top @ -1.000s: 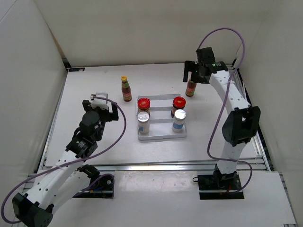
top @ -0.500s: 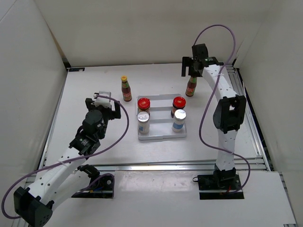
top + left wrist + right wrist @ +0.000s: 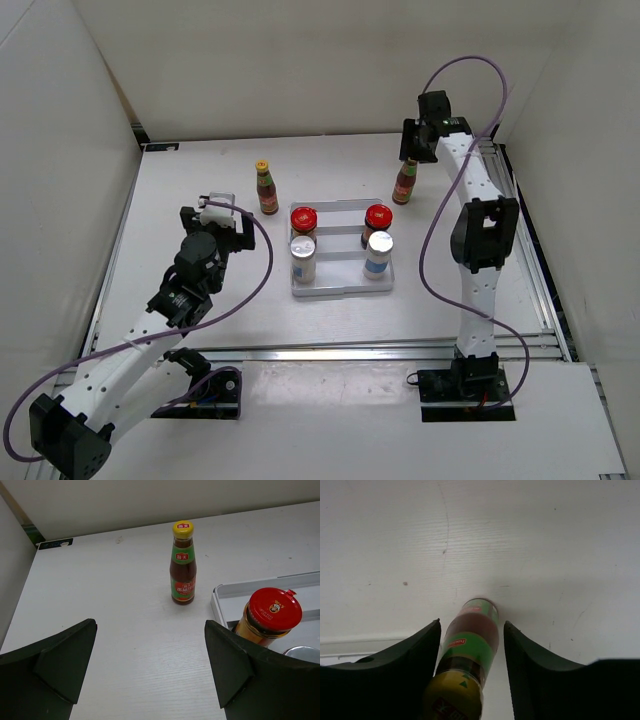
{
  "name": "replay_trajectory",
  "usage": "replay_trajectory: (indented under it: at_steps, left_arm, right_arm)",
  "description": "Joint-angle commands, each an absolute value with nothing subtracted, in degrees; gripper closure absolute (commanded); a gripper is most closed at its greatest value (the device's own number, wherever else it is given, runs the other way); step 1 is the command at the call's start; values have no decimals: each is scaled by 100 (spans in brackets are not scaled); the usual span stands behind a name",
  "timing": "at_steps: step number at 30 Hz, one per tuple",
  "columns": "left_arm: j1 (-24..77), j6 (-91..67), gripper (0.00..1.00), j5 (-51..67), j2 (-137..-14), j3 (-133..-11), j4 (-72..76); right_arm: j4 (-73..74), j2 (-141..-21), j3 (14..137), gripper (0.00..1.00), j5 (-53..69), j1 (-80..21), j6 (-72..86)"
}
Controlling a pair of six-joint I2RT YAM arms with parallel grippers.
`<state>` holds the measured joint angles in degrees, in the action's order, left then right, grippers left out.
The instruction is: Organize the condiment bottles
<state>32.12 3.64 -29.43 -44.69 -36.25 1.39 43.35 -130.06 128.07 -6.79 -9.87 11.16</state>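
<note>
A slim dark-red sauce bottle [image 3: 405, 182] with a yellow cap stands upright at the back right. My right gripper [image 3: 413, 150] is down over it, half closed and still closing. In the right wrist view the bottle [image 3: 470, 640] sits between the jaws of the right gripper [image 3: 471, 625], against the left finger, with a thin gap at the right one. A second sauce bottle [image 3: 266, 190] stands left of the tray [image 3: 340, 287]. Two red-lidded jars [image 3: 303, 219] [image 3: 377, 217] and two white shakers [image 3: 303, 258] [image 3: 378, 252] stand in the tray. My left gripper [image 3: 215, 220] hovers open, facing that second bottle [image 3: 183, 565].
White walls close the table in at the back and both sides. In the left wrist view a red-lidded jar [image 3: 272, 612] and the tray's corner [image 3: 217, 592] lie just beyond the right finger. Metal rails run along the near and right table edges.
The right gripper has come down over the back-right sauce bottle and its jaws have narrowed round it. The left arm has shifted slightly forward, its gripper still wide.
</note>
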Motion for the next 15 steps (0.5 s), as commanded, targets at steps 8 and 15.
replay_trajectory:
  at_steps: [8, 15]
  left_arm:
    - [3234, 387, 0, -3094, -4456, -3656, 220]
    - [3234, 387, 0, -3094, -4509, -3656, 220]
  right_arm:
    - [4420, -13087, 12867, 74, -483, -1020, 1151]
    - [4421, -12376, 12814, 95, -1036, -1072, 1151]
